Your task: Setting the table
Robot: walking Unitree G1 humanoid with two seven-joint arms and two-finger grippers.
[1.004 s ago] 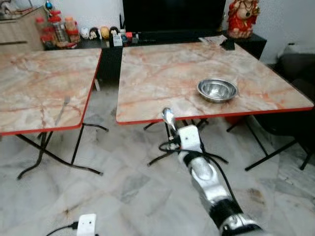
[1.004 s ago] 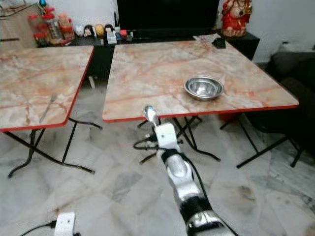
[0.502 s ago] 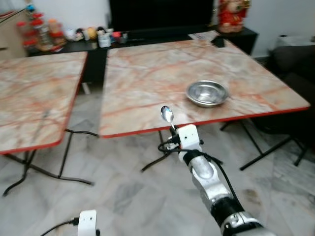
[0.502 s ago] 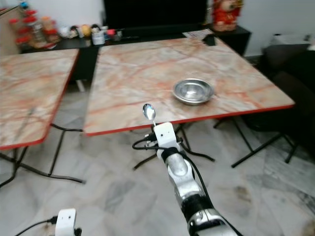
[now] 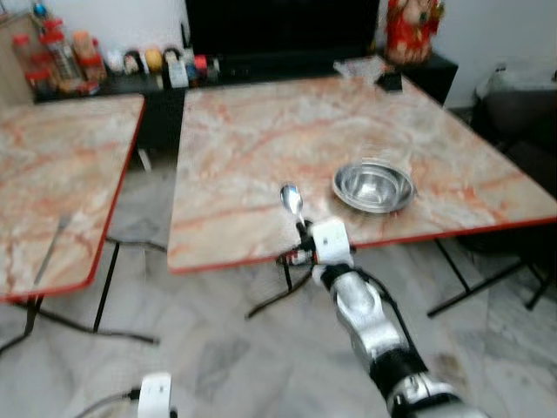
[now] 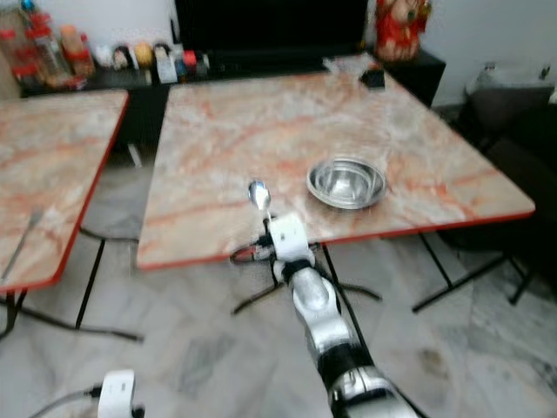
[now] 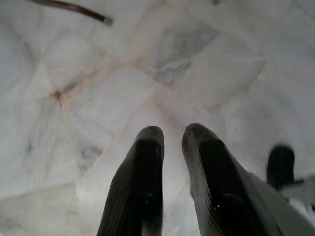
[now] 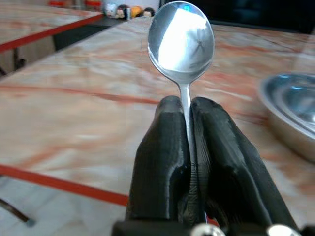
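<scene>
A tiled living room holds two marble-patterned folding tables with red edges, set side by side in front of a dark TV stand (image 5: 287, 65). The right gripper (image 8: 186, 105), at the end of the outstretched silver arm, sits at the near edge of the right table (image 5: 261, 148), its two black fingers pinched tight on the thin handle of a spoon (image 8: 181, 42). The spoon points forward, about level, its shiny round head reaching clear beyond the fingertips (image 8: 170, 105) over the tabletop. Just beyond the gripper and to its right, a steel bowl (image 5: 373, 185) rests on the same table, near the front edge, apart from the spoon. Off to the gripper's left, across a gap of floor, the left table (image 5: 52, 174) carries what looks like a fork (image 5: 54, 242) lying near its front edge; the blur hides its detail. The left gripper (image 7: 172, 135) hangs idle above the pale marble floor (image 7: 74, 73), its fingers close together with a narrow gap between them and nothing held. A white box (image 5: 154, 394) on the left arm shows at the bottom left.
</scene>
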